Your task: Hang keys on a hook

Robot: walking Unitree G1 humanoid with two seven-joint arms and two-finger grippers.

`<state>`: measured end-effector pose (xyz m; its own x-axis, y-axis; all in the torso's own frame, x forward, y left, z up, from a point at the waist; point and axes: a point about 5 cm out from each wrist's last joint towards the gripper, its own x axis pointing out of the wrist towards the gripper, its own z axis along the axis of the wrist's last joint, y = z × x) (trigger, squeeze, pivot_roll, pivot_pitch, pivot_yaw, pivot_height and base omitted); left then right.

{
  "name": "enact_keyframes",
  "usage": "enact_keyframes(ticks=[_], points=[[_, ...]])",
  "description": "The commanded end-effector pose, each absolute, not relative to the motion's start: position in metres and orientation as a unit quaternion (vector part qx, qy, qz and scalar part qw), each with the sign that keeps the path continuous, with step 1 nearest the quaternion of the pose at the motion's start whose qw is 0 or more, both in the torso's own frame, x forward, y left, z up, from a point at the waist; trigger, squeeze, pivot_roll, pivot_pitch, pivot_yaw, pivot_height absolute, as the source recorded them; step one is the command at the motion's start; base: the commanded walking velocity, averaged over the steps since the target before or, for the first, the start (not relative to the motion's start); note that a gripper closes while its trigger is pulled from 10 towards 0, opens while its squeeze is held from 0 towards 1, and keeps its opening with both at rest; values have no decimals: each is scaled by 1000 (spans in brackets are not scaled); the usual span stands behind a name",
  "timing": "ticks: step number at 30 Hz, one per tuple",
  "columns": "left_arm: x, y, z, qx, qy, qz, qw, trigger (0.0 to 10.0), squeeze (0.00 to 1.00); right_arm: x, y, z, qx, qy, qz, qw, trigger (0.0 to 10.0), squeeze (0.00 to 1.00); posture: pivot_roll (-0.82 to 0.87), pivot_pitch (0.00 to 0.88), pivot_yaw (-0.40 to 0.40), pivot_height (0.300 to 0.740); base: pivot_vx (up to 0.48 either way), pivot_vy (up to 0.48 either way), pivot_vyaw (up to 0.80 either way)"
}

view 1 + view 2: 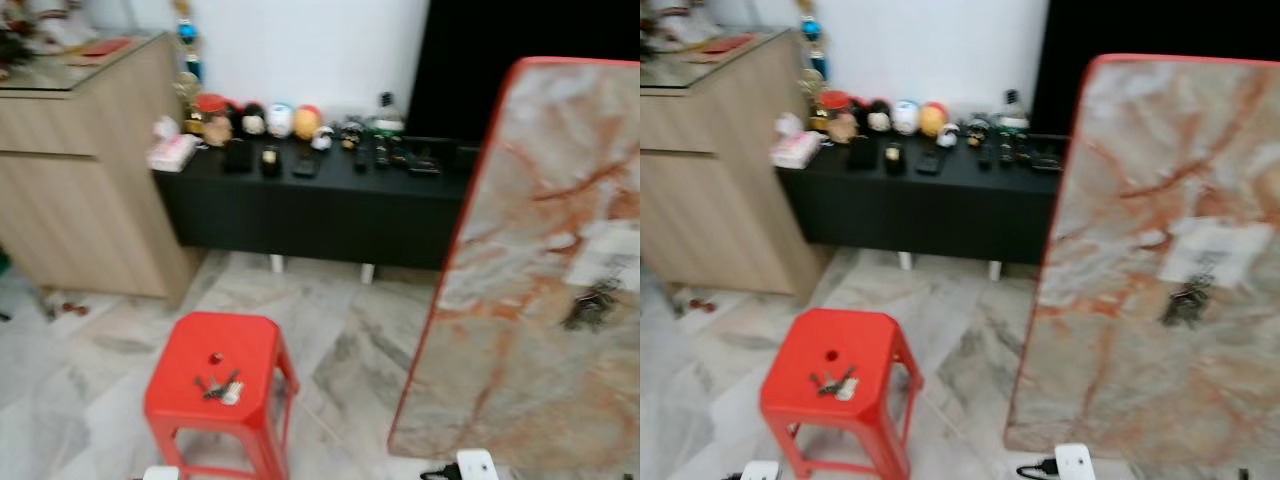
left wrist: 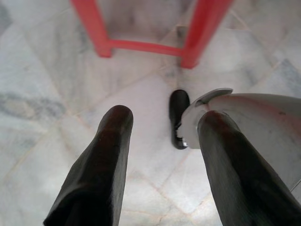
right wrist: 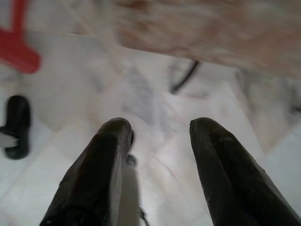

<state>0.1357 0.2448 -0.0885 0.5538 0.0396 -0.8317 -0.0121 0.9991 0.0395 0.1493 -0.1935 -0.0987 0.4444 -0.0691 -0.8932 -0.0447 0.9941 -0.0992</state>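
Low over the marble floor (image 2: 56, 94), the left gripper (image 2: 162, 127) is hanging with fingers apart, near the red stool's (image 1: 222, 375) legs; the right gripper (image 3: 157, 129) is likewise hanging spread, empty. Keys (image 1: 220, 387) are lying on the stool's seat. To the right, a marble-patterned board (image 1: 540, 260) is leaning upright, another bunch of keys (image 1: 590, 305) hanging on it.

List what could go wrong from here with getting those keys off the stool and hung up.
The keys lie flat and small on the red stool, so long fingers may slide them off the seat. The stool looks light and could shift if bumped. On the leaning marble slab, a dark bunch already hangs at the hook, so it may be crowded. The left gripper and right gripper hang open above the floor.
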Motion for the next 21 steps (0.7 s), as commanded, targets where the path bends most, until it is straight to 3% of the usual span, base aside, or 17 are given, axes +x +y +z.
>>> enact_keyframes(ticks=[1, 21], points=[[137, 246, -88, 16, 473, 18, 881, 10000, 0, 150, -193, -99, -53, 528, -7, 848, 10000, 0, 81, 0, -21, 740, 0, 382, 0], [143, 246, -86, 11, 465, 25, 885, 10000, 0, 160, -193, -95, -52, 519, -12, 853, 10000, 0, 97, 0, -31, 740, 0, 375, 0]])
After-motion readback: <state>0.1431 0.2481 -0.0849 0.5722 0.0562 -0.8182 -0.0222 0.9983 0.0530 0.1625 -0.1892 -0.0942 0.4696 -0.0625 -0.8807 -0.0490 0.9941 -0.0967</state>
